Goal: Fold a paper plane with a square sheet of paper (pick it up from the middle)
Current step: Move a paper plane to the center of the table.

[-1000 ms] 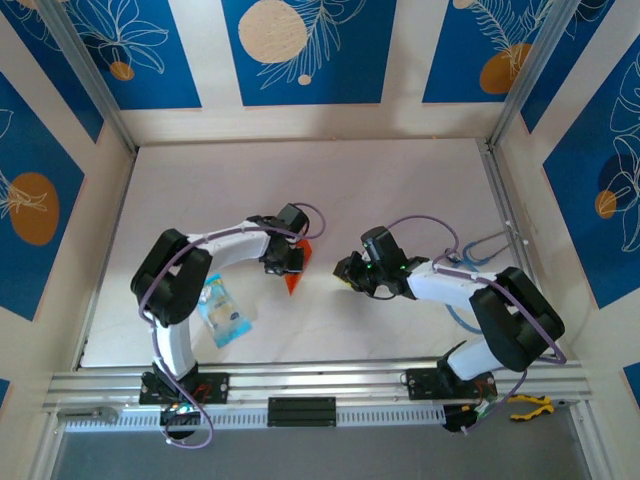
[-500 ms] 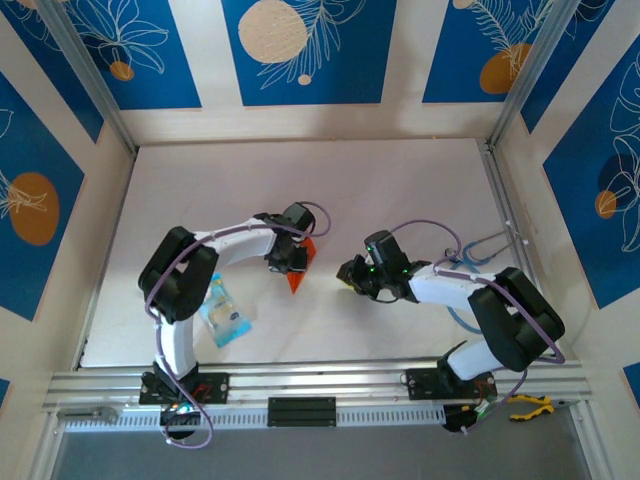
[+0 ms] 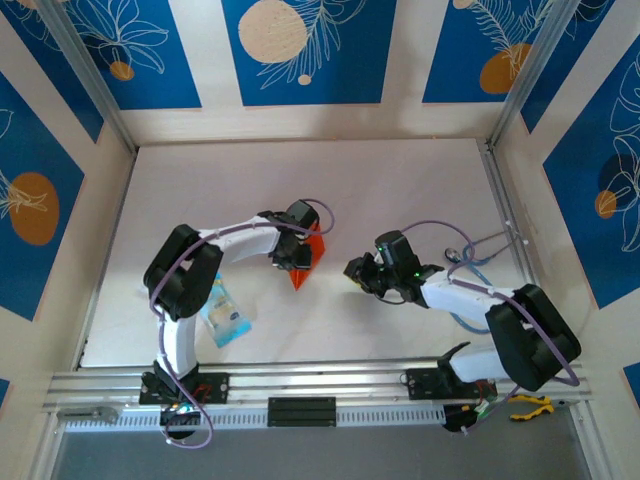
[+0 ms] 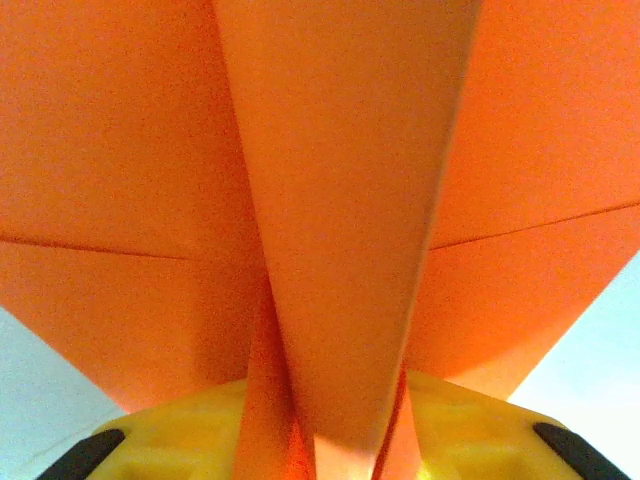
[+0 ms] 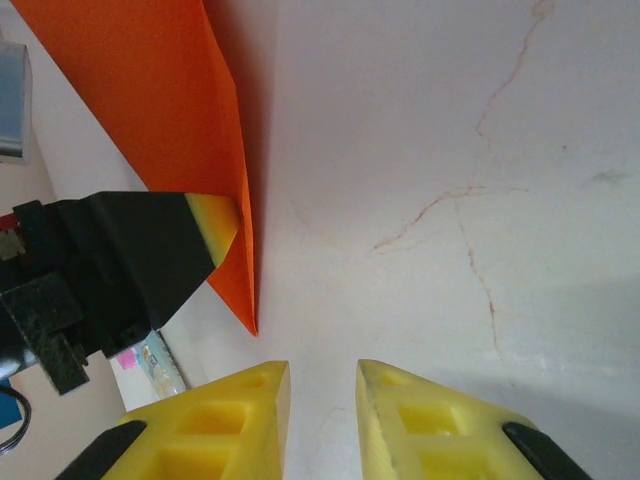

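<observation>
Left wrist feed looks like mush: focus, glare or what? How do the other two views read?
Left wrist view: the paper plane sits too close to the lens, so its folds look soft, no glare; right wrist view: sharp on the table, a narrow shadow along the plane's edge, its own fingers slightly blurred; top external view: even light, faint shadows under the arms.

I'm looking at a flat, pale off-white table top (image 3: 400, 190), with faint brownish hairline veins showing in the right wrist view. A small blue and clear plastic packet (image 3: 225, 315) lies flat toward its near left corner. A folded bright orange paper plane (image 3: 303, 268) is near the middle, pointed tip toward the near edge; I cannot tell whether it rests on the surface. A thin grey-blue cable loop (image 3: 488, 240) lies by the right edge.
</observation>
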{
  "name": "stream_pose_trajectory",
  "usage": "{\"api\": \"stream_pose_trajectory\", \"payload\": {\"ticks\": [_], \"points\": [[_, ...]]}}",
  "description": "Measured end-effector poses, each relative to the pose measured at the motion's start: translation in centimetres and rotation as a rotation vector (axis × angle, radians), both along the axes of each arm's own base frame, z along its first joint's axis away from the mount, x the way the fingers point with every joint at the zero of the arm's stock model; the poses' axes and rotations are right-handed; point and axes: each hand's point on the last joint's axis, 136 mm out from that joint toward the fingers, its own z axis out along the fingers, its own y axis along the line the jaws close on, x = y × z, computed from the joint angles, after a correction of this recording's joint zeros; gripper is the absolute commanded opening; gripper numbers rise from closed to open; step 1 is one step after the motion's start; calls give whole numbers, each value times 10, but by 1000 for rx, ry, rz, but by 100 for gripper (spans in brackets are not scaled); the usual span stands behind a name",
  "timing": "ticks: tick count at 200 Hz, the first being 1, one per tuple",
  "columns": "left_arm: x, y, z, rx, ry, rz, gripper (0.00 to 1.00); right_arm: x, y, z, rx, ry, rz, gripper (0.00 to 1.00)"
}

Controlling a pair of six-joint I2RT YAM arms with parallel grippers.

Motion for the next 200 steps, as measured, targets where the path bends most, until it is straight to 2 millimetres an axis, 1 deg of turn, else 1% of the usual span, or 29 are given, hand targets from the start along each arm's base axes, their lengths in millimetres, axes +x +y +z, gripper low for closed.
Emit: {"api": "stream_pose_trajectory", "payload": {"ticks": [31, 51, 109, 154, 163, 183, 200], "points": [[5, -2, 0, -5, -6, 33, 35, 0, -5, 4, 4, -9, -11, 24], [7, -4, 0, -10, -4, 63, 36, -1, -9, 4, 6, -6, -18, 24], [10, -6, 1, -6, -17, 117, 37, 0, -25, 3, 18, -5, -36, 25], [12, -8, 4, -6, -27, 130, 37, 1, -27, 5, 21, -12, -32, 25], [12, -8, 4, -7, -28, 133, 39, 1, -28, 5, 20, -13, -32, 25], [13, -9, 6, -13, -30, 143, 40, 2, -28, 6, 21, -16, -34, 25], [14, -9, 7, -14, -34, 154, 43, 1, -29, 8, 23, -22, -35, 25]]}}
